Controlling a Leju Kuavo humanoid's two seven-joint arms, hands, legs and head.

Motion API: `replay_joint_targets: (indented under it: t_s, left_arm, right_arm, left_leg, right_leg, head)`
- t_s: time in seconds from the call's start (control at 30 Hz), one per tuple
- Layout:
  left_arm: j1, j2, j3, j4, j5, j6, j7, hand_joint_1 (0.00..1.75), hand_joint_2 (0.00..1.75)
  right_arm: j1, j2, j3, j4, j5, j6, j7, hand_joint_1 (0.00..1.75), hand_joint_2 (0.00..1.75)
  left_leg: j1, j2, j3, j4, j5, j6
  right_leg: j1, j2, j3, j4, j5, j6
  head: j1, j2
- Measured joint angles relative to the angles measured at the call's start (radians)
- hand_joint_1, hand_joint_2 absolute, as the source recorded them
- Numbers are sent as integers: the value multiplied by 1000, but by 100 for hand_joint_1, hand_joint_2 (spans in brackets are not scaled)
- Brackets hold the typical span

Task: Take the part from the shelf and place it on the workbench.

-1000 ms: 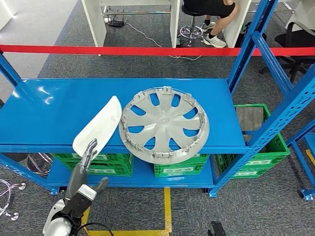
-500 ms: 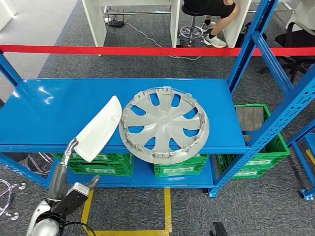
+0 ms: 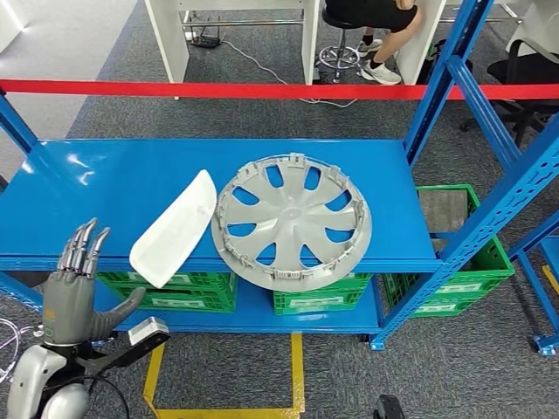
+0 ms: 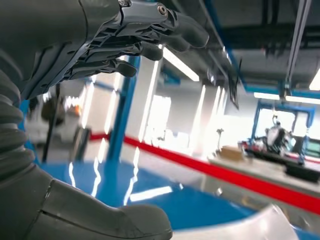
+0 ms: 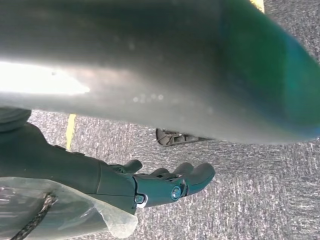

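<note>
White curved part (image 3: 173, 228) on shelf (image 3: 99, 188) looks light, stiff, slick; grasp overhanging near edge; left robot hand (image 3: 73, 292) spread, empty.

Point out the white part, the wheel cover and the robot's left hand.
White part (image 3: 173, 231), head view, middle of its curved face.
Wheel cover (image 3: 291, 219), head view, centre hub.
Left hand (image 3: 71, 297), head view, back of the open hand.
</note>
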Motion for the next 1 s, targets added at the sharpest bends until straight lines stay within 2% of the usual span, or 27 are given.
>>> replay_joint_targets:
  t_s: [0.1, 0.4, 0.53, 0.7, 1.0]
  left_arm:
    - [-2, 12, -11, -9, -56, 24, 29, 0, 175]
    - [-8, 26, -22, -12, -83, 52, 67, 0, 175]
    - [-14, 16, -23, 16, -43, 80, 71, 0, 175]
    - [-30, -10, -18, 116, 41, 106, 37, 0, 175]
    - [-47, -33, -9, 199, 79, 121, 13, 0, 175]
  right_arm:
    - [0, 0, -2, 1, 4, 0, 5, 0, 0]
    - [0, 2, -3, 3, 17, -2, 13, 0, 0]
    - [0, 2, -3, 3, 32, -3, 16, 0, 0]
    - [-2, 2, -3, 3, 47, -3, 15, 0, 0]
    - [-3, 2, -3, 3, 56, -2, 10, 0, 0]
  left_leg:
    - [0, 0, 0, 0, 0, 0]
    - [0, 0, 0, 0, 0, 0]
    - [0, 0, 0, 0, 0, 0]
    - [0, 0, 0, 0, 0, 0]
    - [0, 0, 0, 0, 0, 0]
  right_leg:
    - [0, 0, 0, 0, 0, 0]
    - [0, 0, 0, 0, 0, 0]
    - [0, 0, -1, 0, 0, 0]
    - [0, 1, 0, 0, 0, 0]
    - [0, 1, 0, 0, 0, 0]
  head:
    - [0, 0]
    - [0, 0]
    - [0, 0]
    - [0, 0]
    - [0, 0]
